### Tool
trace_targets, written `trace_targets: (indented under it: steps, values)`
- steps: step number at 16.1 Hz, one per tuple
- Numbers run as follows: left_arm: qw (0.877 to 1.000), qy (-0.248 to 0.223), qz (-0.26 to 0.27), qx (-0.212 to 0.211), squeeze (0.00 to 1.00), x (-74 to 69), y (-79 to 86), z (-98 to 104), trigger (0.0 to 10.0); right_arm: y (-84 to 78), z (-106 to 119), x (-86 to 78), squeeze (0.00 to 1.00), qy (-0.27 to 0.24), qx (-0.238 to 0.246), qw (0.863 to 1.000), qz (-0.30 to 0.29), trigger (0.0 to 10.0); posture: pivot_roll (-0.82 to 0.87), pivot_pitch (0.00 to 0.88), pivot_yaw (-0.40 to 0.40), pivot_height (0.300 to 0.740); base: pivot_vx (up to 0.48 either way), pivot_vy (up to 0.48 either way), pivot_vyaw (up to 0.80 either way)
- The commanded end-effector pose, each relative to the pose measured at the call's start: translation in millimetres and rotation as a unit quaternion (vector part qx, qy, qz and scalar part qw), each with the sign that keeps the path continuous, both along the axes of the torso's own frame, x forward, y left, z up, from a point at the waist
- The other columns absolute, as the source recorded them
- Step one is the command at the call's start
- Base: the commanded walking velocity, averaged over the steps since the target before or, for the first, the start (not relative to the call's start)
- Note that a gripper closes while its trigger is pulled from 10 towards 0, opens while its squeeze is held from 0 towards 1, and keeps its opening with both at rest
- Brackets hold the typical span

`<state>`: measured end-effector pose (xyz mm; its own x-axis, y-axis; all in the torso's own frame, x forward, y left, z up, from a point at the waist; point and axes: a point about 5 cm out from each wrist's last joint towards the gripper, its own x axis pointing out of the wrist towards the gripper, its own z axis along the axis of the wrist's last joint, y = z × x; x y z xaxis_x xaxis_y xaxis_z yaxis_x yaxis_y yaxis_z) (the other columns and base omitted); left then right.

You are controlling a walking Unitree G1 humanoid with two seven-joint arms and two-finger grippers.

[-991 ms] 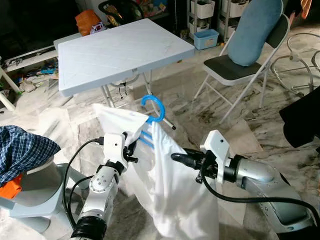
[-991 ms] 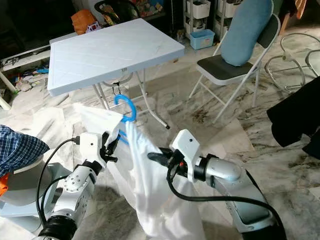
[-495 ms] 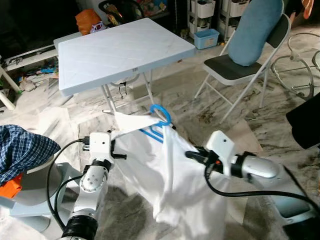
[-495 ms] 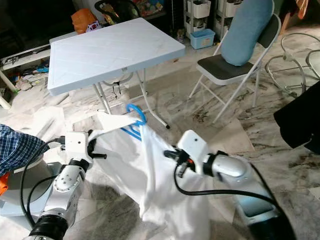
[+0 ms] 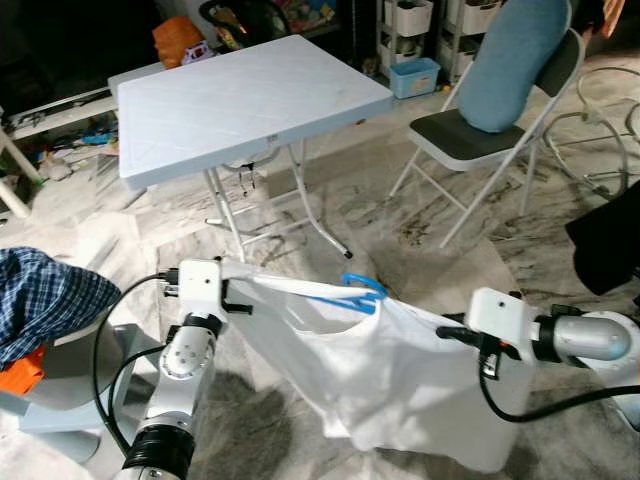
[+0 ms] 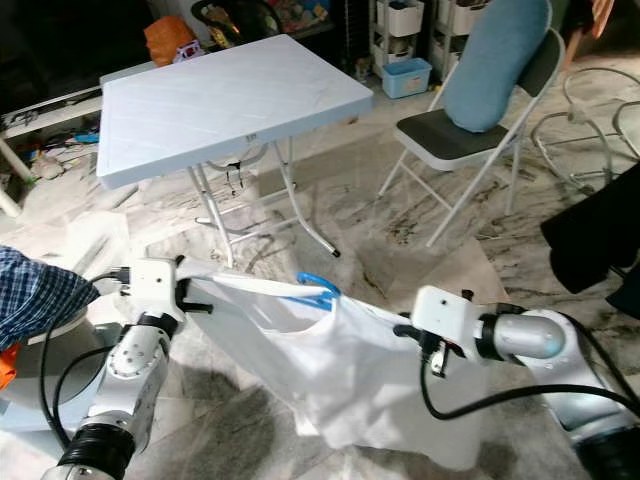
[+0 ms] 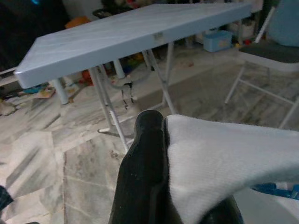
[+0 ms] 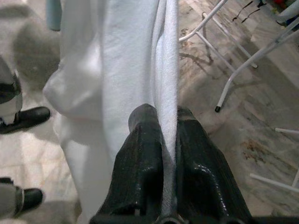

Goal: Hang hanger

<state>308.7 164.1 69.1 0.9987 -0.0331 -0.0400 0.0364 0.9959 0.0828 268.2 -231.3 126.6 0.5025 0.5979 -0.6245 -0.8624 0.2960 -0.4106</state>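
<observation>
Since a second ago, arms spread; my left gripper (image 5: 238, 288) and right gripper (image 5: 450, 331) each pinch the white shirt (image 5: 400, 375), blue hanger (image 5: 362, 292) at center frame.

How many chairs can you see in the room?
1 for sure: a folding chair with a blue cushion leaning on its back, to the right of the white table. The round metal frames at the far right may be another seat; hard to tell.
</observation>
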Motion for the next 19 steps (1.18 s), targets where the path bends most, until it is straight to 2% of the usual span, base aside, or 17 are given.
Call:
trace_targets:
  steps: [1, 3, 5, 7, 9, 12, 15, 19]
  values:
    - [0.999, 0.004, 0.036, 0.004, 0.0, 0.5, 19.9, 1.2, 0.0, -20.9, 9.1, -1.2, 0.0, -0.003, -0.021, 1.0, -0.014, 10.0, -0.16, 0.0, 0.133, 0.74, 0.0, 0.0, 0.0]
    - [0.999, 0.011, 0.033, 0.006, 0.0, 1.5, 21.0, -0.3, 0.0, -42.1, 25.4, -3.7, 0.0, -0.006, -0.028, 1.0, -0.012, 10.0, -0.17, 0.0, 0.137, 0.74, 0.0, 0.0, 0.0]
    - [0.999, 0.025, 0.026, 0.007, 0.0, 1.1, 21.0, -4.4, 0.0, -49.4, 48.1, -7.6, 0.0, -0.003, -0.001, 1.0, 0.004, 10.0, -0.18, 0.0, 0.142, 0.74, 0.0, 0.0, 0.0]
    - [0.999, 0.031, 0.018, 0.008, 0.0, 0.7, 18.4, -6.3, 0.0, -49.3, 62.9, -15.7, 0.0, 0.015, 0.022, 0.999, 0.03, 10.0, -0.18, 0.0, 0.145, 0.74, 0.0, 0.0, 0.0]
    - [0.999, 0.037, 0.014, 0.008, 0.0, 0.8, 18.6, -7.4, 0.0, -50.7, 67.4, -21.5, 0.0, 0.028, 0.033, 0.998, 0.048, 10.0, -0.18, 0.0, 0.146, 0.74, 0.0, 0.0, 0.0]
    - [0.998, 0.054, -0.002, 0.009, 0.0, 0.7, 17.1, -12.1, 0.0, -43.3, 84.4, -37.0, 0.0, 0.047, 0.069, 0.991, 0.103, 10.0, -0.19, 0.0, 0.156, 0.74, 0.0, 0.0, 0.0]
    - [0.997, 0.071, -0.019, 0.005, 0.0, -0.4, 11.5, -17.5, 0.0, -38.6, 108.4, -35.5, 0.0, 0.027, 0.129, 0.985, 0.113, 10.0, -0.19, 0.0, 0.16, 0.74, 0.0, 0.0, 0.0]
    - [0.995, 0.085, -0.048, -0.006, 0.0, -2.8, -0.3, -22.4, 0.0, -43.9, 122.3, -32.9, 0.0, 0.006, 0.15, 0.983, 0.101, 10.0, -0.19, 0.0, 0.16, 0.74, 0.0, 0.0, 0.0]
